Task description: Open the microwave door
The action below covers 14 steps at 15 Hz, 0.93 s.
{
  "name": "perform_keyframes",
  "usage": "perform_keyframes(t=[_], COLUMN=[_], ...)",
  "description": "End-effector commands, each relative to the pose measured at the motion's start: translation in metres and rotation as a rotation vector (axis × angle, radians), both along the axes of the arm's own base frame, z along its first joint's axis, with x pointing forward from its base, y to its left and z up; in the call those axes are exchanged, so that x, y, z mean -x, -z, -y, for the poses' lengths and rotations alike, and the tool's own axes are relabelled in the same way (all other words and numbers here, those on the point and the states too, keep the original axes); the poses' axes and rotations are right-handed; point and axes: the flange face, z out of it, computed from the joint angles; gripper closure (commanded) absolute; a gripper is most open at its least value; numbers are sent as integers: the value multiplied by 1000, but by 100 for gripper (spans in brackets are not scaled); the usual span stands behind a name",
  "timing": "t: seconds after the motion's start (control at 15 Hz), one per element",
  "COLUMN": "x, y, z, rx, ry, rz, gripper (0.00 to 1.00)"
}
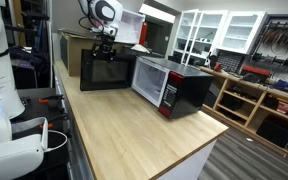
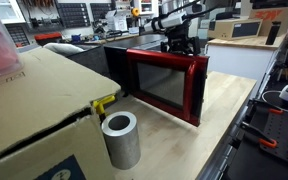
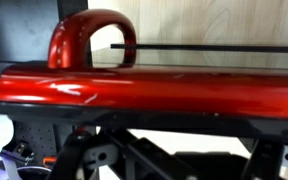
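The black microwave [image 1: 174, 85] with red trim stands on the wooden table. Its door [image 1: 106, 68] is swung wide open and shows its black inner side. In an exterior view the door's red-rimmed outer face [image 2: 166, 85] with the dark window faces the camera. My gripper [image 1: 104, 45] hangs just over the door's top edge, also shown in an exterior view [image 2: 179, 45]. In the wrist view the red door edge [image 3: 144, 92] runs across, with its red arched handle [image 3: 89, 35] beyond. The gripper's fingers [image 3: 179, 135] look spread apart at the door edge, holding nothing.
A brown cardboard box [image 1: 82, 42] stands behind the door and fills the near left in an exterior view [image 2: 34, 110]. A grey cylinder [image 2: 121, 140] and a yellow part [image 2: 104, 103] are beside it. White cabinets [image 1: 219, 30] and shelves stand beyond the table edge [image 1: 209, 140].
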Motion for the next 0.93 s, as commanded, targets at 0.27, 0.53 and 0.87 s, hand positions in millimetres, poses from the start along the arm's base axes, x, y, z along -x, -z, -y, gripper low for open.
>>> perform_keyframes(t=[0.27, 0.53, 0.87], x=[9, 9, 6], y=[-10, -6, 4], z=[-31, -22, 46], rx=[25, 20, 22], ry=[104, 129, 115], rz=[12, -5, -43], gripper=[0, 0, 0])
